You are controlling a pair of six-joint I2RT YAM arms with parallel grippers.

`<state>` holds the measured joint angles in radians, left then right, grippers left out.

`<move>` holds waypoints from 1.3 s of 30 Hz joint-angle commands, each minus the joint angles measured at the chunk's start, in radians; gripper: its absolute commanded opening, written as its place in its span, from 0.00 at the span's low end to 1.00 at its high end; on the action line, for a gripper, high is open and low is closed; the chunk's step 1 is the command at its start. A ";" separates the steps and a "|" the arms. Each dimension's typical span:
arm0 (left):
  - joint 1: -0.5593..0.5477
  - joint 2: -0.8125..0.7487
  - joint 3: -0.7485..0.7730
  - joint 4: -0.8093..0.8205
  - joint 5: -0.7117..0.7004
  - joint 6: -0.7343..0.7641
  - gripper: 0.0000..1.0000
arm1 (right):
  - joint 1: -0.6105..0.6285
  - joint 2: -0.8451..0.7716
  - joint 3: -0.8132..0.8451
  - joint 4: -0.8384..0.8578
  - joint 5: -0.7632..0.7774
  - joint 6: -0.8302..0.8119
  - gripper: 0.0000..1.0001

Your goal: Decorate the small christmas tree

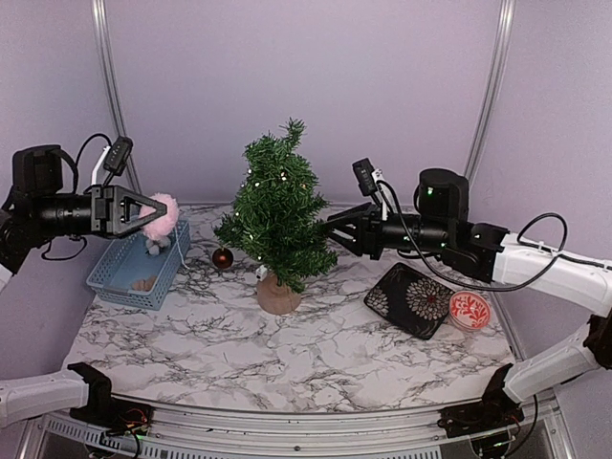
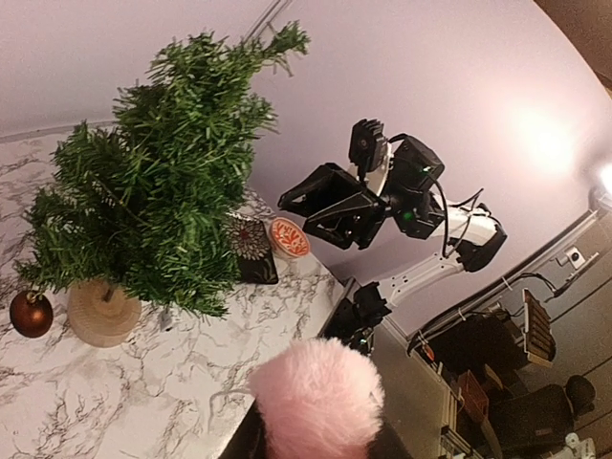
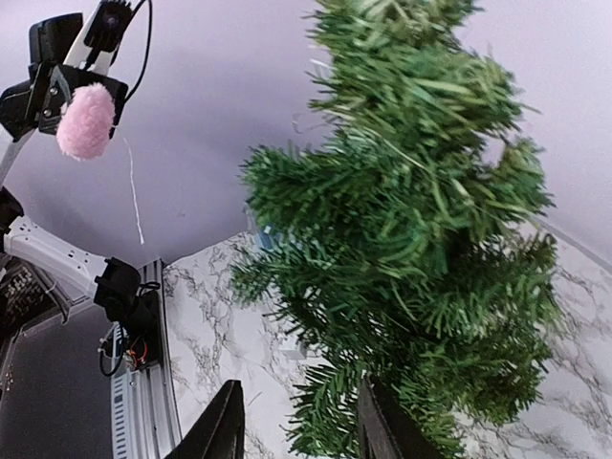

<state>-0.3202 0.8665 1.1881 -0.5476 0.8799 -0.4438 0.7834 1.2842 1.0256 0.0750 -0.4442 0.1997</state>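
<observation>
The small christmas tree (image 1: 277, 206) stands mid-table on its tan stump base (image 1: 278, 295). A brown-red bauble (image 1: 223, 257) hangs at its lower left branch. My left gripper (image 1: 145, 214) is shut on a pink fluffy pom-pom (image 1: 163, 214), held in the air above the blue basket (image 1: 122, 277), left of the tree. The left wrist view shows the pom-pom (image 2: 316, 397) filling the jaws, with the tree (image 2: 153, 182) beyond. My right gripper (image 1: 335, 229) is open at the tree's right side. In the right wrist view its fingers (image 3: 222, 432) straddle a branch of the tree (image 3: 421, 220).
The blue basket holds a grey item (image 1: 153, 247) and a brown one (image 1: 143, 283). A black patterned plate (image 1: 413, 298) and a small red dish (image 1: 469, 310) lie right of the tree. A thin string (image 3: 134, 191) hangs below the pom-pom (image 3: 86, 120).
</observation>
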 commanded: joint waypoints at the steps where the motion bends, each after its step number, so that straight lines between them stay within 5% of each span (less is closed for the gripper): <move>1: -0.037 0.026 0.087 0.061 0.094 -0.080 0.00 | 0.084 0.023 0.080 0.088 0.001 -0.076 0.41; 17: -0.262 0.105 0.108 0.364 0.045 -0.249 0.00 | 0.352 0.295 0.272 0.240 0.080 -0.171 0.42; 39: -0.327 0.149 0.099 0.435 0.027 -0.248 0.00 | 0.366 0.310 0.277 0.294 0.111 -0.198 0.21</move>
<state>-0.6426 1.0103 1.2778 -0.1619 0.9115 -0.6933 1.1419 1.6196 1.2663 0.3389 -0.3458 0.0074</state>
